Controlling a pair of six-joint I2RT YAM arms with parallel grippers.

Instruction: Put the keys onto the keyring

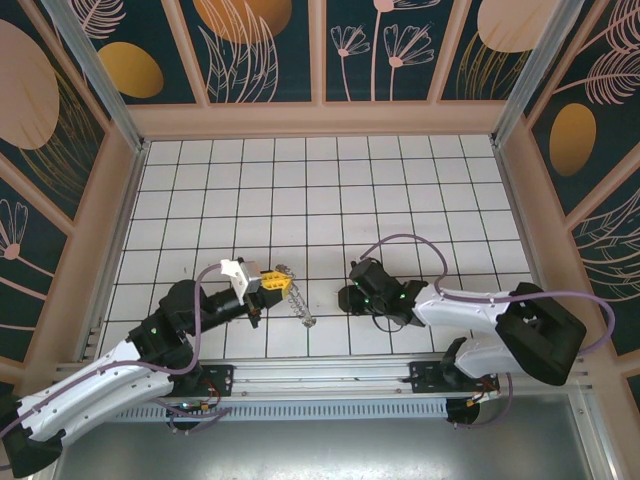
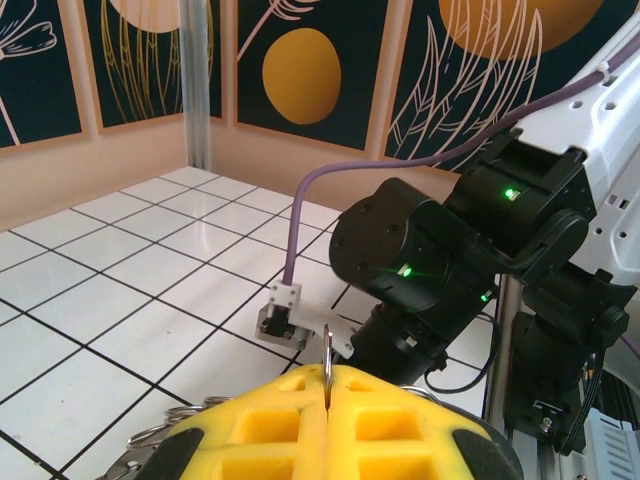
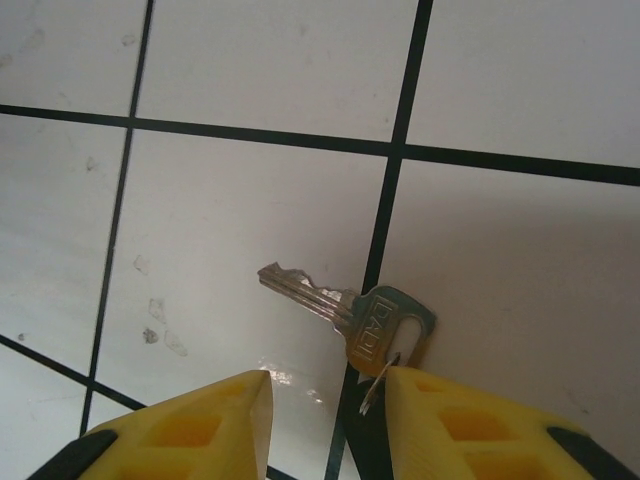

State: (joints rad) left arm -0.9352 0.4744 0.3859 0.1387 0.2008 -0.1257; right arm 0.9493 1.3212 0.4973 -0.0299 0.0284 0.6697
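Observation:
A silver key [image 3: 372, 322] lies flat on the white tiled floor [image 3: 240, 200], across a black grout line. A small split ring [image 3: 380, 383] passes through the hole in its head and touches the inner edge of my right finger [image 3: 470, 420]. My right gripper [image 3: 325, 385] is open just behind the key, with nothing between its yellow fingers. My left gripper [image 2: 328, 375] is shut on the keyring [image 2: 327, 352], whose thin wire stands upright out of the seam between the fingers. From above, the keyring [image 1: 298, 302] dangles from my left gripper [image 1: 270, 283] clear of the floor.
My right arm's black wrist [image 2: 430, 250] and purple cable [image 2: 300, 220] sit close in front of the left gripper. Peach walls [image 1: 320, 118] ring the tiled floor. A metal rail [image 1: 330, 375] runs along the near edge.

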